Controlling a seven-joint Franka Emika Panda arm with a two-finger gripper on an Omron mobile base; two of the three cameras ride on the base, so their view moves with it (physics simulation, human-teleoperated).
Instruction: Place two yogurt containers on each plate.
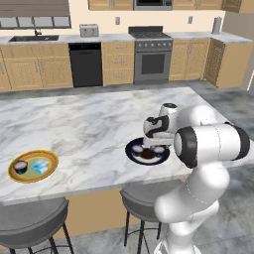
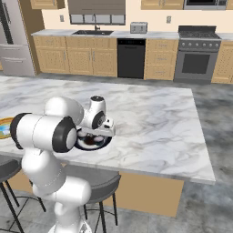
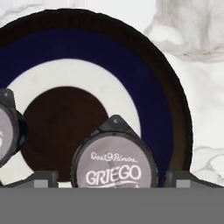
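Two cups: both pale round yogurt cups lay on the dark navy plate (image 3: 153, 65), directly under the pincer (image 3: 112, 177).
Cup between the tips: the "GRIEGO" cup (image 3: 114, 162) sat between the two finger tips, at the plate's rim-side edge of the brown centre, lid facing the hand camera.
Second cup: the other pale cup (image 3: 5, 131) lay off to the pincer's left in the hand view, across the brown centre, apart from the first.
Pincer state: the tips stood apart, one on each side of the GRIEGO cup, and no contact with its sides could be seen; it read as spread wide rather than clamped.
Long axis: the cup was round, so no axis mattered; the line that counted ran straight up from the lid.
Other plate: the yellow-rimmed plate (image 1: 33, 166) lay well apart, far to the pincer's left on the marble surface (image 1: 89, 124), carrying the dark round cup (image 1: 20, 166) and the light blue tub (image 1: 40, 166).
Judgement: each plate seemed to hold two, so the coming move probably called for a clean lift away.
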